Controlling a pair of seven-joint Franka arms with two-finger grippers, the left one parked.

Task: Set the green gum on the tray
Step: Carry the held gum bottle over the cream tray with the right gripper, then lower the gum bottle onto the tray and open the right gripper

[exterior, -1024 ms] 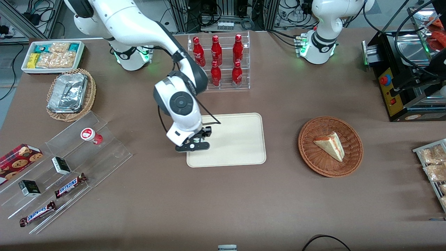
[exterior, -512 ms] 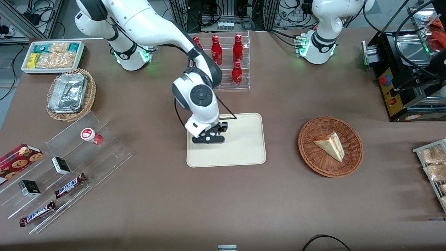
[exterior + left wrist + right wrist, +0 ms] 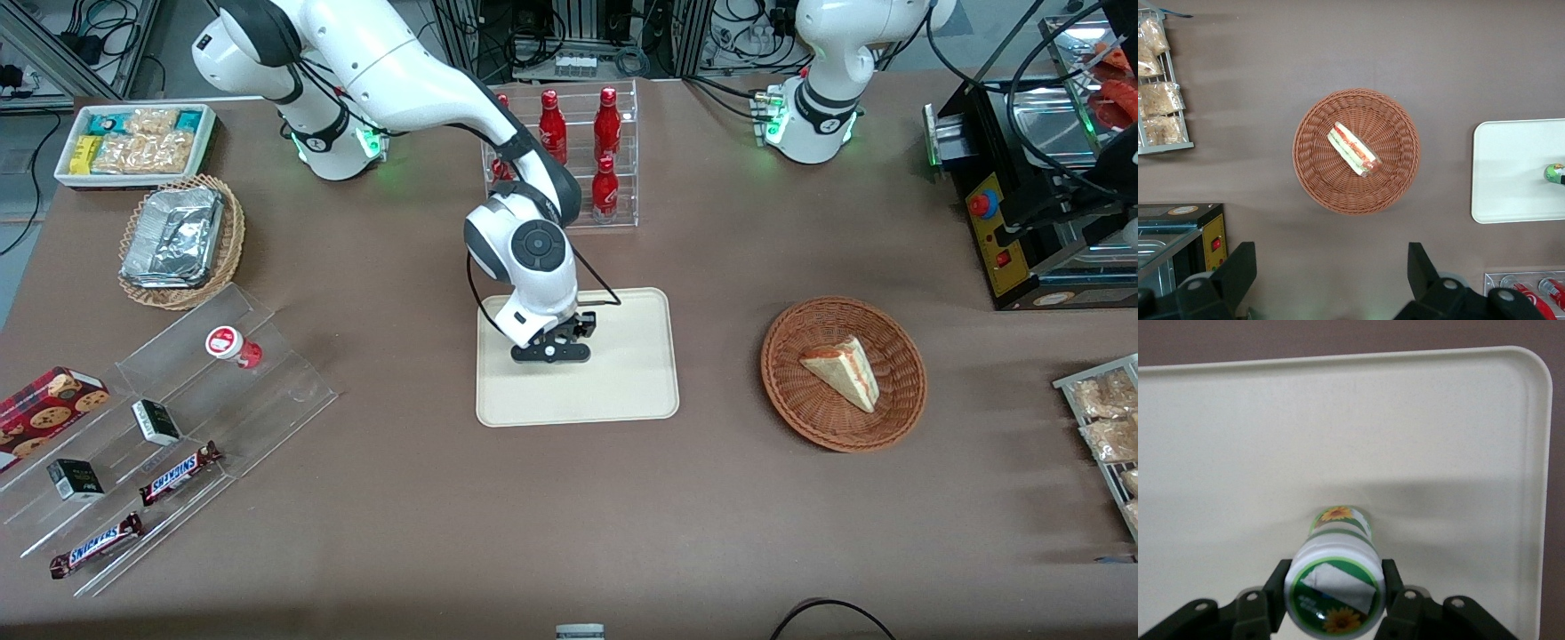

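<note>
The working arm is glossy white with dark grey joint bands and a round grey cap above the wrist. A thin black cable loops beside the wrist. Its gripper [image 3: 549, 353] is black; small round screws dot the dark bracket just outside the jaws. Green lights glow at the base.

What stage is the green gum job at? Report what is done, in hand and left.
Done: the green gum is off the display and over the tray. In hand: the gripper is shut on the green gum above the tray, nearer the tray's front edge than the cola bottle rack. Left: lower it, open the fingers, withdraw. Whether its base touches the tray cannot be told.
</note>
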